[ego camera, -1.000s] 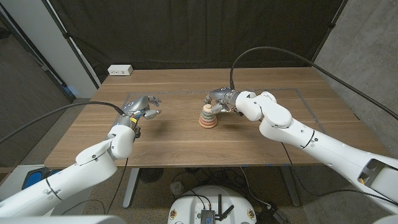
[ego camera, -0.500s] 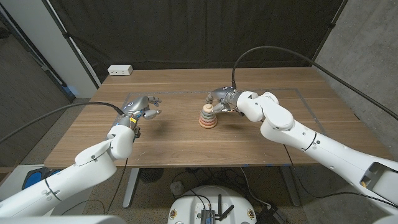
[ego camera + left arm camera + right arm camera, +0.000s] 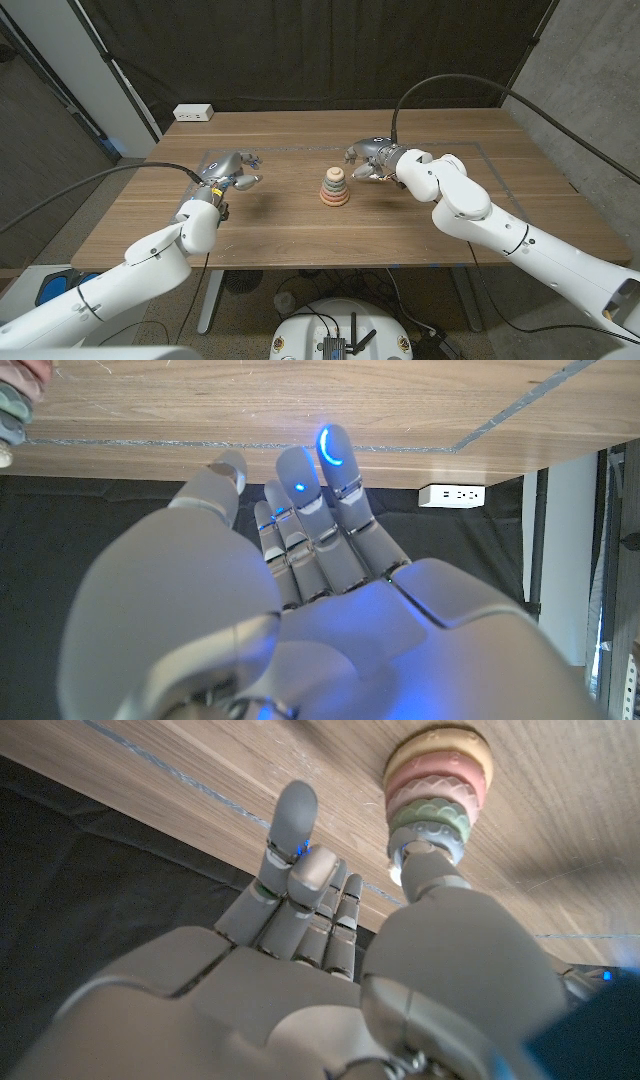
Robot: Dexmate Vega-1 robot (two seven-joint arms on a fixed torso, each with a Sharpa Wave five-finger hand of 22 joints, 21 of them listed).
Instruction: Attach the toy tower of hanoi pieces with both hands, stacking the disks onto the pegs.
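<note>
A tower of pastel disks (image 3: 335, 188) stands stacked on its peg near the middle of the wooden table (image 3: 300, 235), widest disk at the bottom. My right hand (image 3: 368, 160) hovers just right of and behind the tower, holding nothing and clear of the disks. In the right wrist view the thumb (image 3: 432, 870) reaches toward the tower (image 3: 437, 780) without gripping it. My left hand (image 3: 231, 171) is well to the tower's left, above the table, with fingers (image 3: 335, 480) stretched out and nothing in them. The tower's edge (image 3: 18, 405) shows at a corner of the left wrist view.
A white power strip (image 3: 193, 113) lies at the table's far left corner and shows as the power strip (image 3: 452, 493) in the left wrist view. A thin taped outline (image 3: 480, 150) marks the tabletop. Black curtains hang behind the table.
My right hand has drawn back to the right, off the top of the tower, leaving the disks stacked. My left hand has stayed in place.
</note>
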